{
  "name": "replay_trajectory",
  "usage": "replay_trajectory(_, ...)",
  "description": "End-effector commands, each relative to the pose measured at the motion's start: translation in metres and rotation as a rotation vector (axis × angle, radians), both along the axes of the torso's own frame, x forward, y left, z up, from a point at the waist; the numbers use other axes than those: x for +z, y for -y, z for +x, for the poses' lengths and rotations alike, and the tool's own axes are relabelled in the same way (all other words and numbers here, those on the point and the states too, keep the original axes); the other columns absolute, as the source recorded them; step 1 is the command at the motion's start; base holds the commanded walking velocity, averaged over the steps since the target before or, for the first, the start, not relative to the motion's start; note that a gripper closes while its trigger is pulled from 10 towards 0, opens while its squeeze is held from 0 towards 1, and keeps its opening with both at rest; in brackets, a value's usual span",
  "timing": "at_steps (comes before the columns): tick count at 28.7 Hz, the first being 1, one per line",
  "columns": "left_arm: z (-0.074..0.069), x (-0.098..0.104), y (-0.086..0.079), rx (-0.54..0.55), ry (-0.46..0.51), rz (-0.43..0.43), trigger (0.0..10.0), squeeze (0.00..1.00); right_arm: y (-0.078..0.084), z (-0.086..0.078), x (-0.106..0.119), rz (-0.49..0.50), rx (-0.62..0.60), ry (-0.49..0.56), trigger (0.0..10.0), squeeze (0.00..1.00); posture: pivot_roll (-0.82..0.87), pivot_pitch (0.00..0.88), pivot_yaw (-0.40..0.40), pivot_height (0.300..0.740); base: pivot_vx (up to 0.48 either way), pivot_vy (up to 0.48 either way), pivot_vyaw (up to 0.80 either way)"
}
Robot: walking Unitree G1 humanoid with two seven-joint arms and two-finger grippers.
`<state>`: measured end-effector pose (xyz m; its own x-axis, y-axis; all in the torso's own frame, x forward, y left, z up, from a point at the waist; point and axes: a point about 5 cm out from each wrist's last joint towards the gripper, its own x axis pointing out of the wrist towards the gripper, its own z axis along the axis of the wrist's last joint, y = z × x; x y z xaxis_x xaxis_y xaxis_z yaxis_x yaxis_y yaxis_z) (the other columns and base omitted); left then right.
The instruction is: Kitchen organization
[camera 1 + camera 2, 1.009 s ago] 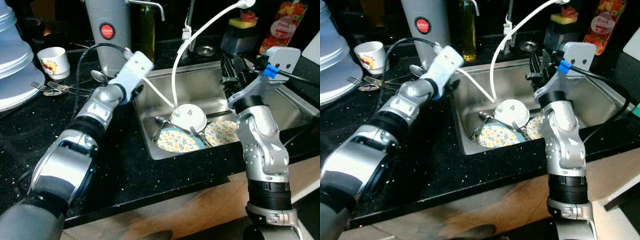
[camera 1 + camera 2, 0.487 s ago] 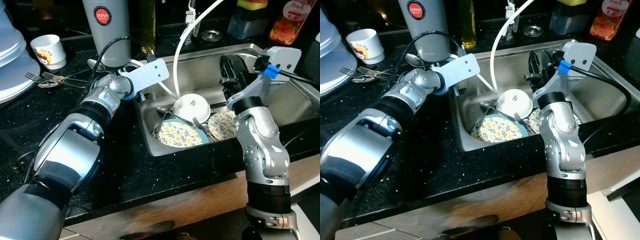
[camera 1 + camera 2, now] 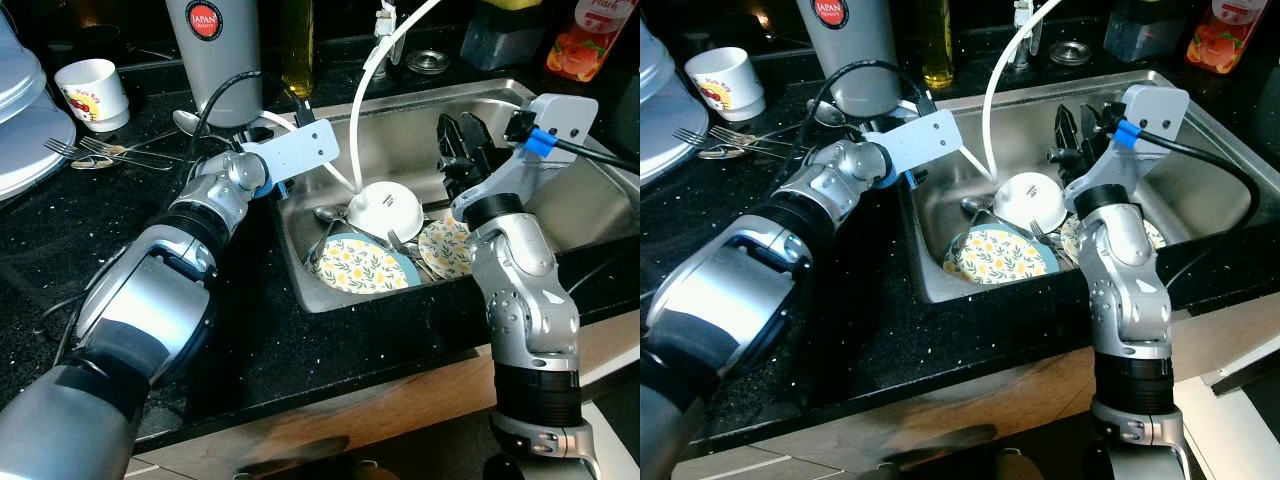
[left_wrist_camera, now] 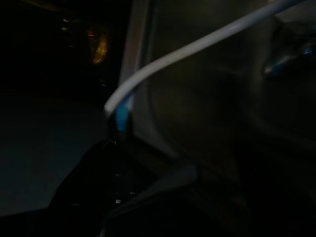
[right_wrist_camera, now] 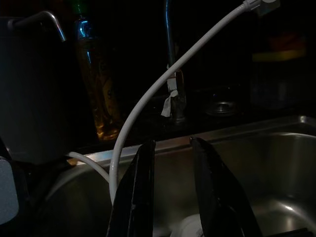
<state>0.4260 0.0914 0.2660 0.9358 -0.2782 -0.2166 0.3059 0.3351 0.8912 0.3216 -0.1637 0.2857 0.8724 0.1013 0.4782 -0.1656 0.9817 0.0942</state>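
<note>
In the steel sink [image 3: 560, 205] a white bowl [image 3: 384, 208] lies upside down on a floral plate [image 3: 363, 265]. A second floral plate [image 3: 447, 247] lies to its right, with cutlery [image 3: 405, 247] between them. My left gripper [image 3: 290, 183] reaches over the sink's left rim, mostly hidden behind its white wrist block. Above the sink's middle my right gripper [image 3: 461, 150] hangs over the dishes. In the right wrist view its fingers [image 5: 136, 197] stand open with nothing between them.
A white hose [image 3: 362, 95] arcs from the tap down into the sink. On the black counter to the left stand a grey cylinder [image 3: 213, 50], a cup [image 3: 93, 92], forks [image 3: 110, 150] and stacked plates [image 3: 25, 130]. Bottles [image 3: 585, 40] line the back.
My left wrist has swung from pointing away to lying across the sink's left rim. The camera has tilted, shifting the scene. My right arm has hardly moved.
</note>
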Motion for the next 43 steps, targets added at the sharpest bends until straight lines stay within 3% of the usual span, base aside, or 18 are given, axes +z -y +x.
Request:
replay_trajectory(1,0.002,-0.001,-0.010,0.045,0.017,0.040,4.2,0.00,-0.003,-0.003,0.002,-0.001,0.014,0.004,10.0,0.00,0.00,0.190,0.044,0.740,0.000,0.000,0.00)
replay_trajectory(3,0.002,-0.001,-0.011,0.050,0.023,0.040,4.2,0.00,-0.003,-0.003,0.002,0.000,0.014,0.003,10.0,0.00,0.00,0.186,0.041,0.740,0.000,0.000,0.00)
replay_trajectory(4,0.002,-0.004,-0.016,0.075,0.046,0.081,0.0,0.00,-0.004,-0.002,0.002,-0.002,0.018,0.003,10.0,0.00,0.00,0.179,0.037,0.740,0.000,0.000,0.00)
replay_trajectory(11,0.003,-0.007,-0.028,0.135,0.079,0.139,0.0,0.00,-0.005,0.002,0.004,-0.006,0.031,0.009,10.0,0.00,0.01,0.152,0.025,0.740,0.000,0.000,0.00)
replay_trajectory(18,0.005,0.011,-0.027,0.147,0.189,0.112,0.0,0.00,-0.004,0.005,0.008,-0.015,0.038,0.019,10.0,0.00,0.01,0.119,0.014,0.740,0.000,0.000,0.00)
replay_trajectory(20,0.004,0.026,-0.020,0.127,0.281,0.087,0.0,0.00,-0.003,0.006,0.009,-0.018,0.037,0.024,10.0,0.00,0.01,0.110,0.011,0.740,0.000,0.000,0.00)
replay_trajectory(21,0.003,0.038,-0.014,0.108,0.361,0.048,10.0,0.00,-0.003,0.006,0.010,-0.019,0.036,0.027,10.0,0.00,0.01,0.105,0.008,0.740,0.000,0.000,0.00)
replay_trajectory(22,0.003,0.038,-0.014,0.108,0.361,0.048,10.0,0.00,-0.003,0.006,0.010,-0.019,0.036,0.027,10.0,0.00,0.01,0.105,0.008,0.740,0.000,0.000,0.00)
replay_trajectory(25,-0.002,0.062,0.003,0.052,0.538,-0.074,10.0,0.00,-0.001,0.007,0.012,-0.021,0.034,0.031,10.0,0.00,0.01,0.095,-0.001,0.740,0.000,0.000,0.00)
replay_trajectory(27,-0.004,0.065,0.007,0.039,0.566,-0.110,10.0,0.00,-0.001,0.008,0.012,-0.022,0.034,0.032,10.0,0.00,0.01,0.095,-0.001,0.740,0.000,0.000,0.00)
replay_trajectory(28,-0.013,0.071,0.023,-0.009,0.659,-0.208,10.0,0.00,-0.001,0.009,0.013,-0.028,0.038,0.035,10.0,0.00,0.01,0.084,-0.012,0.740,0.000,0.000,0.00)
replay_trajectory(32,-0.022,0.077,0.033,-0.032,0.751,-0.282,10.0,0.00,-0.001,0.010,0.014,-0.032,0.043,0.038,10.0,0.00,0.01,0.079,-0.018,0.740,0.000,0.000,0.00)
replay_trajectory(34,-0.034,0.075,0.046,-0.061,0.790,-0.377,10.0,0.00,-0.001,0.011,0.016,-0.037,0.047,0.044,10.0,0.00,0.01,0.070,-0.020,0.740,0.000,0.000,0.00)
replay_trajectory(37,-0.046,0.069,0.061,-0.082,0.768,-0.528,10.0,0.00,0.000,0.012,0.016,-0.042,0.048,0.046,10.0,0.00,0.01,0.066,-0.023,0.740,0.000,0.000,0.00)
replay_trajectory(38,-0.051,0.065,0.066,-0.084,0.724,-0.626,10.0,0.00,0.000,0.012,0.017,-0.045,0.048,0.047,10.0,0.00,0.00,0.063,-0.025,0.740,0.000,0.000,0.00)
replay_trajectory(40,-0.055,0.063,0.069,-0.083,0.697,-0.694,10.0,0.00,0.000,0.013,0.017,-0.047,0.048,0.048,10.0,0.00,0.00,0.063,-0.025,0.740,0.000,0.000,0.00)
replay_trajectory(41,-0.068,0.055,0.083,-0.134,0.551,-0.900,10.0,0.00,0.001,0.013,0.017,-0.054,0.048,0.049,10.0,0.00,0.00,0.060,-0.027,0.740,0.000,0.000,0.00)
replay_trajectory(43,-0.072,0.053,0.087,-0.155,0.512,-0.944,10.0,0.00,0.001,0.014,0.017,-0.056,0.047,0.049,10.0,0.00,0.00,0.059,-0.028,0.740,0.000,0.000,0.00)
